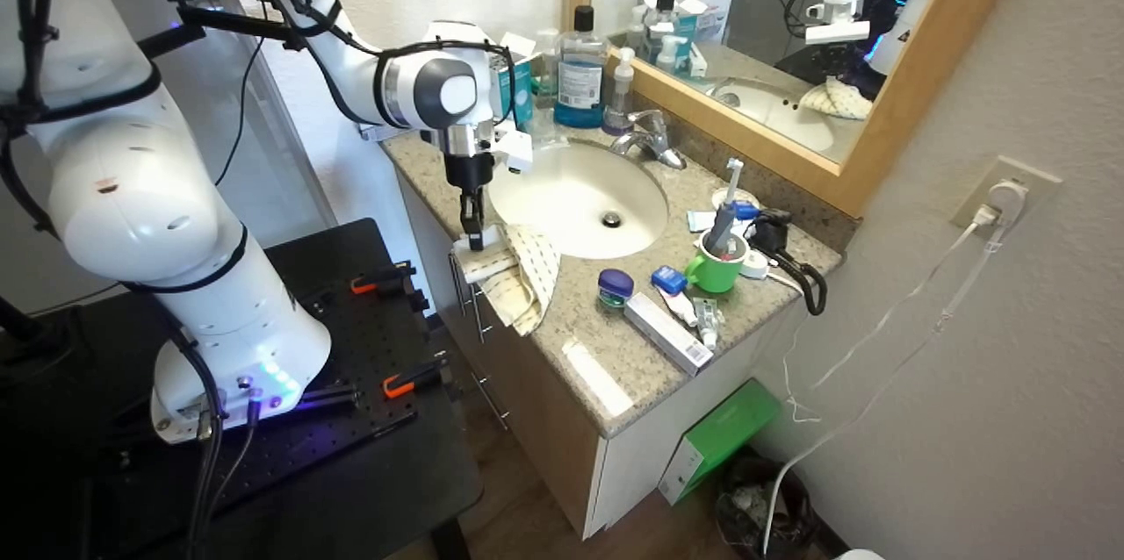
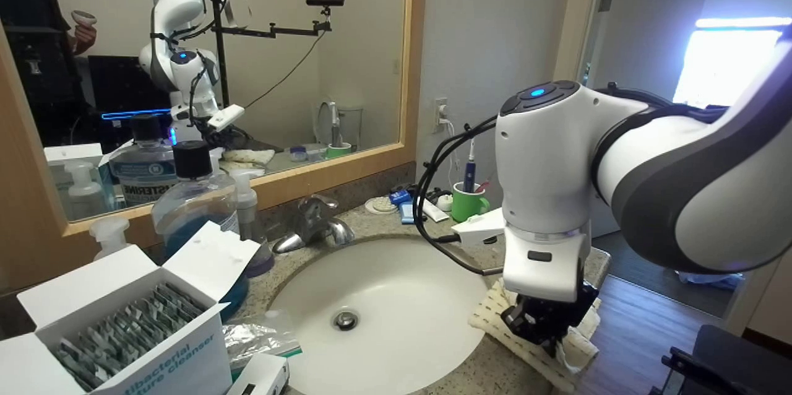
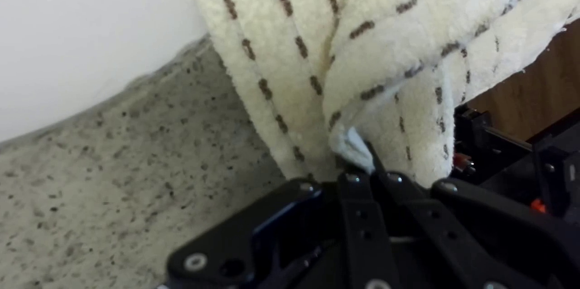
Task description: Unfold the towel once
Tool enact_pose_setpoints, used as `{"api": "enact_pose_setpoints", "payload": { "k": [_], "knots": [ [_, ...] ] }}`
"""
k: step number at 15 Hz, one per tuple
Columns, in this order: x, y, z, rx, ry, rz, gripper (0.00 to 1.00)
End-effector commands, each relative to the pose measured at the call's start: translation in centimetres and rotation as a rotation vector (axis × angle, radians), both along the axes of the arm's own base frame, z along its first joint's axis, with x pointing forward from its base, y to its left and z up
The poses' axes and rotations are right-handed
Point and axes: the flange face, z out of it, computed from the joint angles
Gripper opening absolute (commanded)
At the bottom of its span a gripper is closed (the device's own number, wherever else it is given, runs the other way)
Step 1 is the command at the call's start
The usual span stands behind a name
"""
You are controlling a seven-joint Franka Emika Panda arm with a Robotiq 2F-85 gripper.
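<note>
The towel is a cream cloth with rows of brown dashes. It lies bunched and folded on the counter edge beside the sink, and part of it hangs over the front edge. The towel shows in both exterior views and fills the upper part of the wrist view. My gripper points down at the towel's outer end. In an exterior view the gripper hides part of the cloth. In the wrist view the fingertips are close together with a pinched fold of the towel between them.
The white sink basin is right beside the towel, with a faucet behind it. A mouthwash bottle and an open box stand near the mirror. A purple-lidded jar, a long carton and a green mug stand further along.
</note>
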Motion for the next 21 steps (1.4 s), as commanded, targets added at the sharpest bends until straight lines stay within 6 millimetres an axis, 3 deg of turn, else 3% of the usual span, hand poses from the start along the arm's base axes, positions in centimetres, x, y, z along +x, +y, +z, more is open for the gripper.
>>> {"api": "enact_pose_setpoints", "payload": {
  "k": [1,6,15,17,21],
  "knots": [
    [-0.6,-1.8,1.3,-0.055,0.005,0.019,0.01],
    [-0.1,-4.2,1.9,-0.051,0.027,0.051,0.01],
    [2.4,-9.1,2.9,0.108,0.102,0.194,0.01],
    [2.1,-7.0,1.6,0.111,0.098,0.179,0.01],
    [1.5,-6.4,1.1,0.121,0.101,0.17,0.01]
  ]
}}
